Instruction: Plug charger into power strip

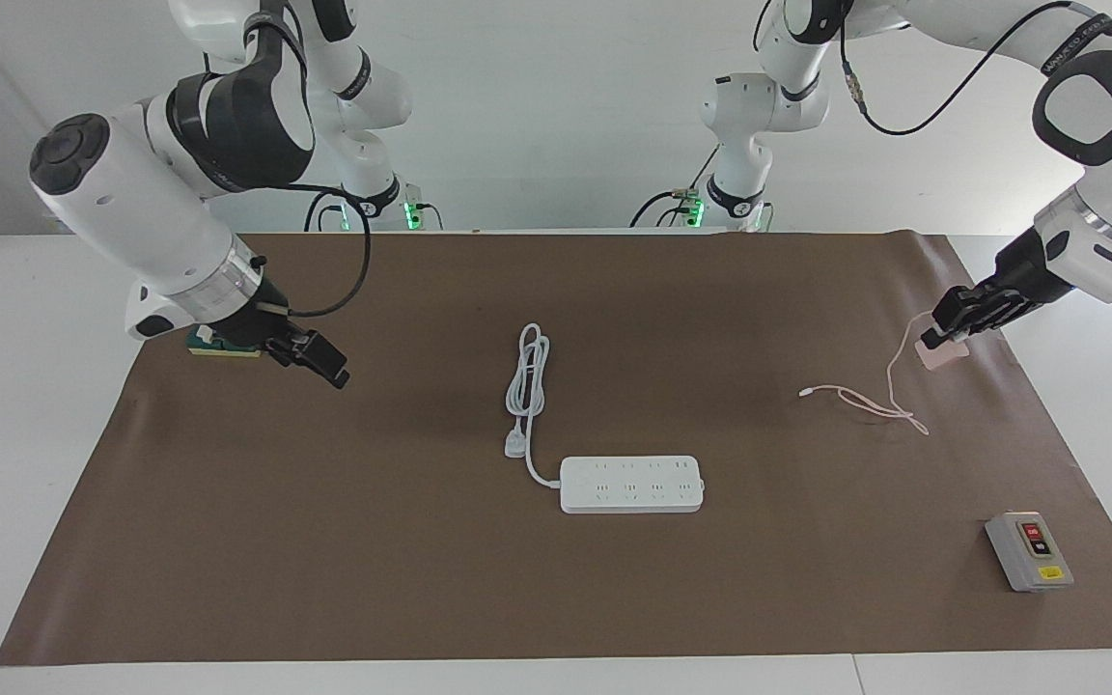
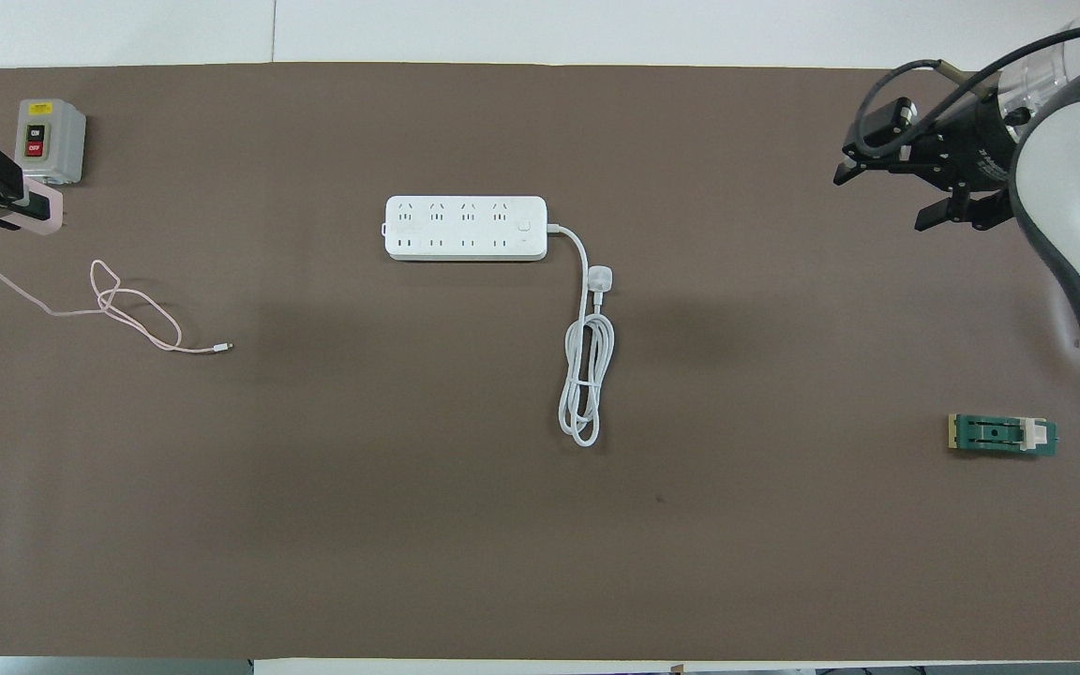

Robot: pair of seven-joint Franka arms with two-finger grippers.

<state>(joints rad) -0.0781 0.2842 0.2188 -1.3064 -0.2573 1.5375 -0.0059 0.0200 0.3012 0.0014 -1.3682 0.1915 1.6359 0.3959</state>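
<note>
Carrying the charger (image 1: 942, 353) to the power strip (image 1: 631, 484) is still to come, and doing it well likely means turning the prongs downward, lining them up over one socket pair, and lowering straight so the strip does not slide on the brown mat. The left gripper (image 1: 947, 333) has its fingers pressed onto the pink cube, held in the air above the mat's edge at the left arm's end of the table, with the thin pink cable (image 1: 865, 401) trailing down onto the mat. That arm reaches in with its forearm angled down and its wrist tilted toward the table. The strip lies flat mid-table, nearer the edge away from the robots, well apart from the charger. The right gripper (image 1: 310, 357), fingers spread, moves above the mat at the right arm's end, near a small green block (image 2: 1002, 435).
</note>
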